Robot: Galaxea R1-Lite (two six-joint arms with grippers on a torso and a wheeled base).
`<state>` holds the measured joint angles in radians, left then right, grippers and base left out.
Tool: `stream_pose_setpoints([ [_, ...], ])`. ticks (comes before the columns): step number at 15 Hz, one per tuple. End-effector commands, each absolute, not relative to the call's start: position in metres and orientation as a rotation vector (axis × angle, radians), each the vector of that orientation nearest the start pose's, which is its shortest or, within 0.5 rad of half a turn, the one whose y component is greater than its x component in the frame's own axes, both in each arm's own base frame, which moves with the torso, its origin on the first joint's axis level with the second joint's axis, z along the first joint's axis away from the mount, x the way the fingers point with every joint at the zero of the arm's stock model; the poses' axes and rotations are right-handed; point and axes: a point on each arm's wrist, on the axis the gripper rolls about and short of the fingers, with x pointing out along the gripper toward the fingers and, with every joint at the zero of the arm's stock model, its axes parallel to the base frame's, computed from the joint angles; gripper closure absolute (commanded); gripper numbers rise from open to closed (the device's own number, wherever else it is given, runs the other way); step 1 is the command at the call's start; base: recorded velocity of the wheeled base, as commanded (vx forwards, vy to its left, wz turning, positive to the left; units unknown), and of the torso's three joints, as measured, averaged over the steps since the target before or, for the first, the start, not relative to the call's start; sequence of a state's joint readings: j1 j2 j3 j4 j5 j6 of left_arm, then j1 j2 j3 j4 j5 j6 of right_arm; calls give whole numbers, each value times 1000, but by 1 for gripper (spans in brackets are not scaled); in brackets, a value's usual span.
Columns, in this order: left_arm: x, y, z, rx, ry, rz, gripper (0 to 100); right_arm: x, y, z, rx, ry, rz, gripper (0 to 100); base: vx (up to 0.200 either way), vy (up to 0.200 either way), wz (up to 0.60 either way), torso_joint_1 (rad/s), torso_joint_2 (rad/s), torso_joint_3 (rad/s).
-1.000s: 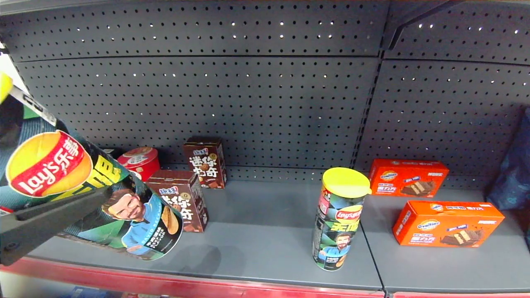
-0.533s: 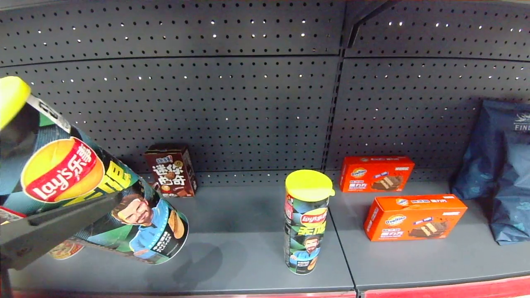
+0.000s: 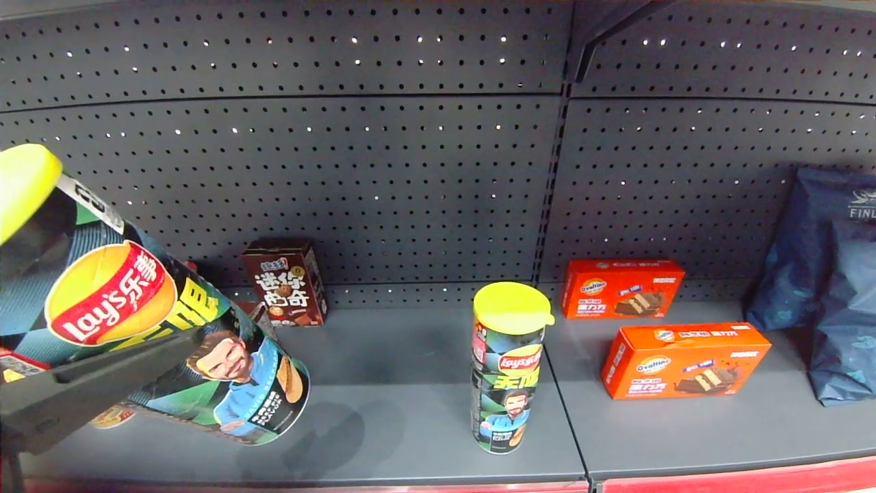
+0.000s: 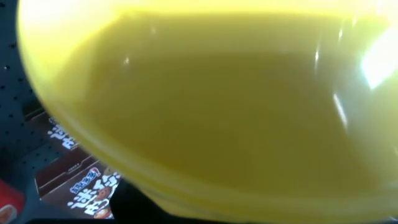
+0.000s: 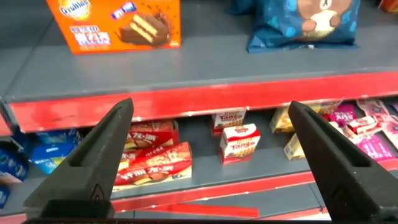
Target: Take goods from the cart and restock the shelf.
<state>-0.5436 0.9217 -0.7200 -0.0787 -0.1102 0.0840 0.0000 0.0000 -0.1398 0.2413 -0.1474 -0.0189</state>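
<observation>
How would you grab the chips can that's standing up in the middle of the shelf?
Probably grip the standing chips can around its round middle, coming from the front of the shelf: it stands upright, open space lies either side, and the pegboard wall closes off the back.

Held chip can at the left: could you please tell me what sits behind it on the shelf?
A corner of a brown box shows past the held chip can, and a red-orange edge peeks out below it. The can covers the rest of both.
</observation>
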Motion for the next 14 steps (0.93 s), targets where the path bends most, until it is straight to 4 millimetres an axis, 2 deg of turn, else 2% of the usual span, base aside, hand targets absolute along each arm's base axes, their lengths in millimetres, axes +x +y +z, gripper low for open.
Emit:
stream_pose_setpoints([
  [1,89,-57,265,108,93,-662,100,-35,-3,89,-24,102,-142,0,0,0,0,85,-242,-110],
  [4,89,-65,255,122,134,-723,100,-35,-3,88,-27,104,-142,0,0,0,0,0,0,0],
  [5,94,-68,247,134,174,-724,100,-35,-3,88,-26,102,-140,0,0,0,0,0,0,0],
  [8,106,-77,240,140,233,-731,100,-35,-3,88,-23,102,-142,0,0,0,0,0,0,0],
  [11,131,-92,242,139,284,-738,100,-35,-3,88,-22,102,-140,0,0,0,0,0,0,0],
  [14,188,-117,243,114,283,-773,100,-35,-3,88,-24,102,-140,0,0,0,0,0,0,0],
])
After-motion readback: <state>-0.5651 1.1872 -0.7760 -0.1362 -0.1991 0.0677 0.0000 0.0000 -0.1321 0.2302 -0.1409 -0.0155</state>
